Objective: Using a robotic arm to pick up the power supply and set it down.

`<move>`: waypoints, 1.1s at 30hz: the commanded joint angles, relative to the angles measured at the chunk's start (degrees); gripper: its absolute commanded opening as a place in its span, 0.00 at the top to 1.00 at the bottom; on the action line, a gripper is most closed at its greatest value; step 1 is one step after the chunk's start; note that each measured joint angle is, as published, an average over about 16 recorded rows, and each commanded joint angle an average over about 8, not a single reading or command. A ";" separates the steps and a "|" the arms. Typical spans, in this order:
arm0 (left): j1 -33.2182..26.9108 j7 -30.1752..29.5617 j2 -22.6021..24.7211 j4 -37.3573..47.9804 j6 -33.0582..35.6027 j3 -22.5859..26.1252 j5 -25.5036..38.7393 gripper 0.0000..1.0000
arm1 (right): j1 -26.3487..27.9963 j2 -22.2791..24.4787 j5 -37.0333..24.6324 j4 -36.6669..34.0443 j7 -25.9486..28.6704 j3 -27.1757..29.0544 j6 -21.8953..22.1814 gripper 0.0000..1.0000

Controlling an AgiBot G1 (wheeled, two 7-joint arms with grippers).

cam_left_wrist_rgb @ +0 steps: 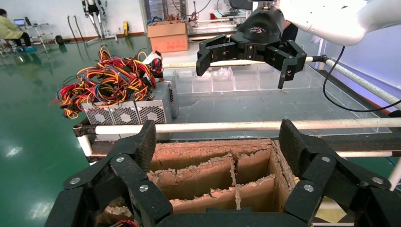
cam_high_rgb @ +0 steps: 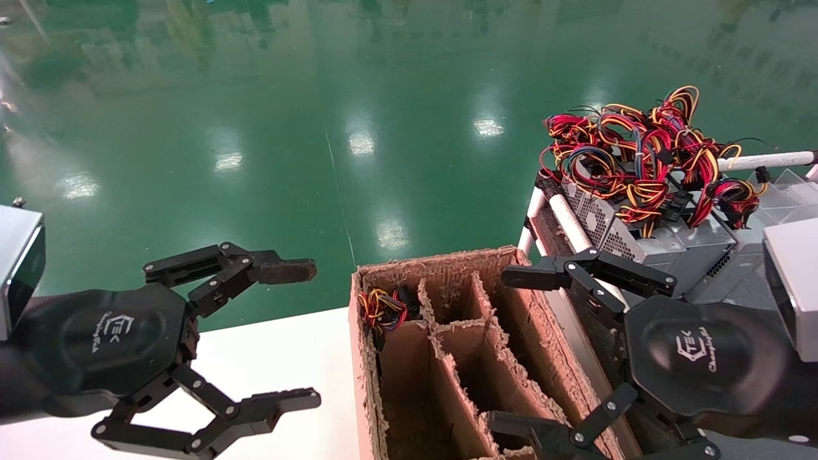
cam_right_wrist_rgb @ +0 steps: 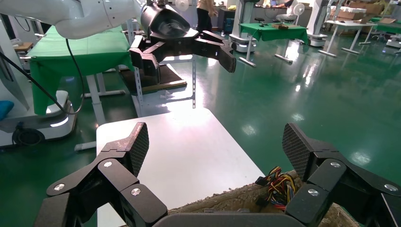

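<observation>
Grey metal power supplies [cam_high_rgb: 645,239] [cam_left_wrist_rgb: 137,111] lie side by side on a rack at the right, under a tangle of red, yellow and black wires [cam_high_rgb: 639,153]. Another wire bundle [cam_high_rgb: 383,310] [cam_right_wrist_rgb: 279,187] pokes out of the far-left compartment of the brown divided cardboard box [cam_high_rgb: 447,268]; its power supply is hidden. My right gripper [cam_high_rgb: 511,351] [cam_right_wrist_rgb: 216,146] hangs open and empty over the box's right side and the rack's near edge. Left of the box, my left gripper [cam_high_rgb: 303,335] [cam_left_wrist_rgb: 218,142] hangs open and empty over the white table [cam_high_rgb: 275,358].
A white rail [cam_left_wrist_rgb: 265,126] runs along the rack's edge between the box and the grey rack surface [cam_left_wrist_rgb: 265,104]. Clear plastic bins [cam_left_wrist_rgb: 222,80] stand at the back of the rack. Green floor [cam_high_rgb: 319,128] lies beyond the table. The box's other compartments [cam_left_wrist_rgb: 213,177] hold nothing visible.
</observation>
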 commanded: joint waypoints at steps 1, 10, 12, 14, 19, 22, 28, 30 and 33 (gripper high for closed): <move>0.00 0.00 0.00 0.00 0.00 0.00 0.00 1.00 | 0.00 0.00 0.00 0.00 0.00 0.00 0.00 0.00; 0.00 0.00 0.00 0.00 0.00 0.00 0.00 1.00 | 0.00 0.00 0.00 0.00 0.00 0.00 0.00 0.00; 0.00 0.00 0.00 0.00 0.00 0.00 0.00 1.00 | 0.00 0.00 0.00 0.00 0.00 0.00 0.00 0.00; 0.00 0.00 0.00 0.00 0.00 0.00 0.00 1.00 | 0.00 0.00 0.00 0.00 0.00 0.00 0.00 0.00; 0.00 0.00 0.00 0.00 0.00 0.00 0.00 1.00 | 0.00 0.00 0.00 0.00 0.00 0.00 0.00 0.00; 0.00 0.00 0.00 0.00 0.00 0.00 0.00 1.00 | 0.00 0.00 0.00 0.00 0.00 0.00 0.00 0.00; 0.00 0.00 0.00 0.00 0.00 0.00 0.00 1.00 | 0.00 0.00 0.00 0.00 0.00 0.00 0.00 0.00; 0.00 0.00 0.00 0.00 0.00 0.00 0.00 1.00 | 0.00 0.00 0.00 0.00 0.00 0.00 0.00 0.00; 0.00 0.00 0.00 0.00 0.00 0.00 0.00 1.00 | 0.00 0.00 0.00 0.00 0.00 0.00 0.00 0.00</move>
